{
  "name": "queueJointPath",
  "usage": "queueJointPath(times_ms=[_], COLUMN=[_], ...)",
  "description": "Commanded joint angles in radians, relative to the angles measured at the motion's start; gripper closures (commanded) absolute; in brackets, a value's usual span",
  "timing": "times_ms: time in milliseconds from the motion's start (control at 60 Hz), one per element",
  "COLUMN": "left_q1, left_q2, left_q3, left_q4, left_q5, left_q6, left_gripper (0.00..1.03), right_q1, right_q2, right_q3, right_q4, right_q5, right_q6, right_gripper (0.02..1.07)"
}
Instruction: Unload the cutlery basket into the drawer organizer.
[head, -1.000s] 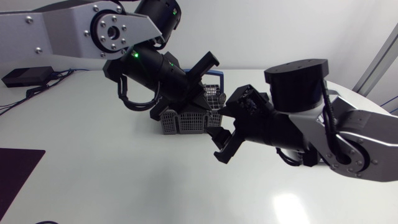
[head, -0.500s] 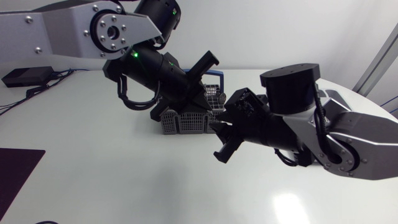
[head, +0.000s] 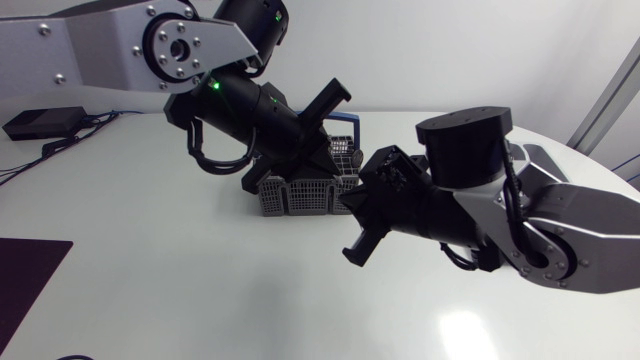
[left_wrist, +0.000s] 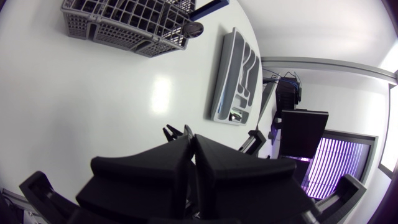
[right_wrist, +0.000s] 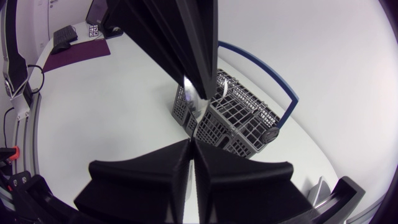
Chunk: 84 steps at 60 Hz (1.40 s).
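Note:
The grey cutlery basket (head: 298, 196) with a blue handle (head: 349, 122) stands mid-table. My left gripper (head: 340, 95) is above the basket, pointing down at a slant, shut on a piece of cutlery. In the left wrist view the basket (left_wrist: 118, 22) lies far ahead, with the grey drawer organizer (left_wrist: 231, 81) beside it. My right gripper (head: 357, 250) hangs in front of the basket, shut on the same piece of cutlery. In the right wrist view the shiny piece of cutlery (right_wrist: 194, 102) is held between my two grippers, just below my left arm's dark fingers (right_wrist: 193, 43).
A dark purple mat (head: 25, 278) lies at the table's left edge. A black box with cables (head: 42, 122) sits at the back left. The organizer's compartments hold dark shapes (left_wrist: 249, 65). Bare white table spreads in front of the basket.
My right gripper's fingers have closed from wide apart to shut on the piece of cutlery, and the arm has hardly moved. The left arm has hardly moved.

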<state>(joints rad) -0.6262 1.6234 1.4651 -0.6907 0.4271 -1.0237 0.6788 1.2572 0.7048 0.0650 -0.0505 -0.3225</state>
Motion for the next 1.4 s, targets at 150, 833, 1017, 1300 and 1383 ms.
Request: queueJointPath(times_ms=[150,833,1017,1300,1383], left_q1=[0.022,0.114,0.112,0.105,0.103], left_q2=[-0.022,0.047,0.098,0.182,0.201], left_q3=[0.026,0.116,0.159,0.216,0.228], left_q4=[-0.004,-0.128,-0.156,-0.164,-0.159], left_q5=[0.041,-0.136,-0.203,-0.301,-0.318], left_q6=[-0.027,0.050,0.091,0.145,0.154], left_gripper=[0.44,0.16,0.16,0.15,0.15], right_q1=[-0.007,-0.251,-0.392,-0.637,-0.726], right_q2=[0.007,-0.160,-0.219,-0.202,-0.168], right_q3=[-0.033,-0.071,-0.070,-0.059,-0.051], right_q4=[0.006,-0.137,-0.245,-0.410,-0.438], right_q5=[0.001,-0.141,-0.224,-0.336,-0.362], right_q6=[-0.020,-0.125,-0.331,-0.722,-0.845], right_gripper=[1.01,1.01,1.01,1.01,1.01])
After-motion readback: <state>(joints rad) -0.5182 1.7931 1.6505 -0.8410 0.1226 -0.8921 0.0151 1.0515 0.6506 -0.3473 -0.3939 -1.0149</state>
